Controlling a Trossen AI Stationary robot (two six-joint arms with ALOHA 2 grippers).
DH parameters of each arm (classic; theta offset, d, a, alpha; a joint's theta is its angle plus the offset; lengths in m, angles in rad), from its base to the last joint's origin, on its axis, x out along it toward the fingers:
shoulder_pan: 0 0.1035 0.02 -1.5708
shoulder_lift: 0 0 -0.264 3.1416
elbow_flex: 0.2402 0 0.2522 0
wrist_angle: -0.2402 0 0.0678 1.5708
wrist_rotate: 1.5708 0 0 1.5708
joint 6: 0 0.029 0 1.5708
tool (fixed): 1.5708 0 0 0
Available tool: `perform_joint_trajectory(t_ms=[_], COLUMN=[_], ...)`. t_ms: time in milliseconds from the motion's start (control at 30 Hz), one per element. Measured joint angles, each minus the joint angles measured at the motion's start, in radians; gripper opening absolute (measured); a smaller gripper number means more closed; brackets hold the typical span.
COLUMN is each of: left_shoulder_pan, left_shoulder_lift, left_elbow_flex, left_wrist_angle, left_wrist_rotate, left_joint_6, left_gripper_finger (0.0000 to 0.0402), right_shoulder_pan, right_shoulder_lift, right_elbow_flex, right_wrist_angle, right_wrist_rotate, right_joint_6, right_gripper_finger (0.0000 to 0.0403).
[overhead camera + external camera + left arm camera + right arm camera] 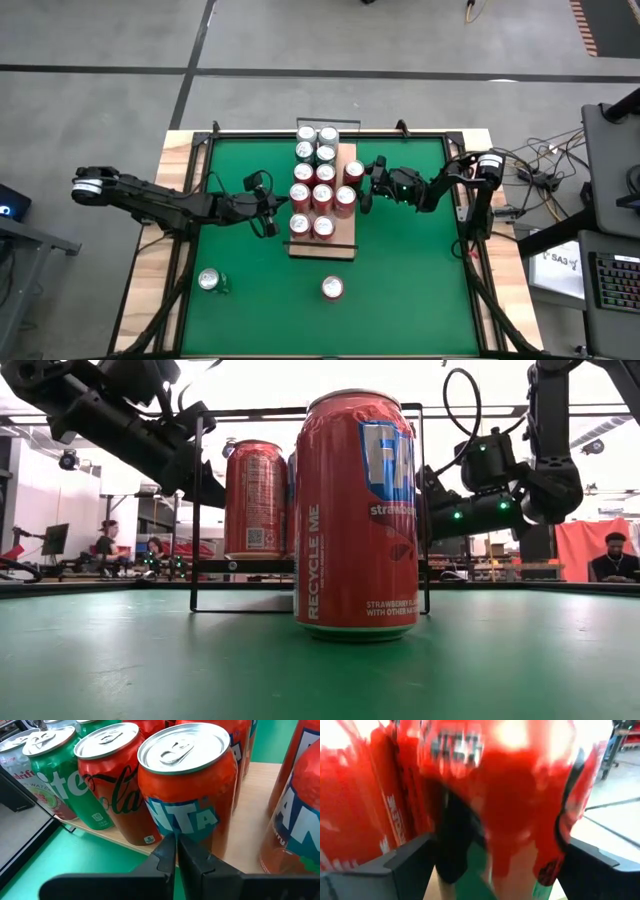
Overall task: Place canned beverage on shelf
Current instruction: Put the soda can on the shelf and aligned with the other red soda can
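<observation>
Overhead, the shelf lies on the green mat, packed with cans; the right gripper is open around a red can at its edge. Low down, people sit at desks beyond. Up close, the left gripper shows its fingers pressed together.

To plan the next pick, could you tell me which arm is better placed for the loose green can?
Left, probably: the left gripper is shut, empty, on the side of the green can; the right gripper is open around a red can.
</observation>
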Motion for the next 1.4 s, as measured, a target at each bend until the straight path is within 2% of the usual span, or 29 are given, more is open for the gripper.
perform_joint_trajectory(t_ms=[333,733,1400], left_shoulder_pan=[0.0,0.0,0.0], left_shoulder_lift=[0.0,0.0,-0.001], left_elbow_flex=[0.0,0.0,0.0], left_wrist_angle=[0.0,0.0,-0.001], left_wrist_rotate=[0.0,0.0,0.0], left_joint_6=[-0.008,-0.008,-0.011], left_gripper_finger=[0.0,0.0,0.0], right_shoulder_pan=[0.0,0.0,0.0], right_shoulder_lift=[-0.001,-0.008,-0.103], right_elbow_flex=[0.0,0.0,0.0], right_wrist_angle=[-0.011,-0.019,-0.02], right_wrist_rotate=[0.001,0.004,0.004], right_joint_6=[0.0,0.0,-0.008], right_gripper_finger=[0.0328,0.0343,0.0345])
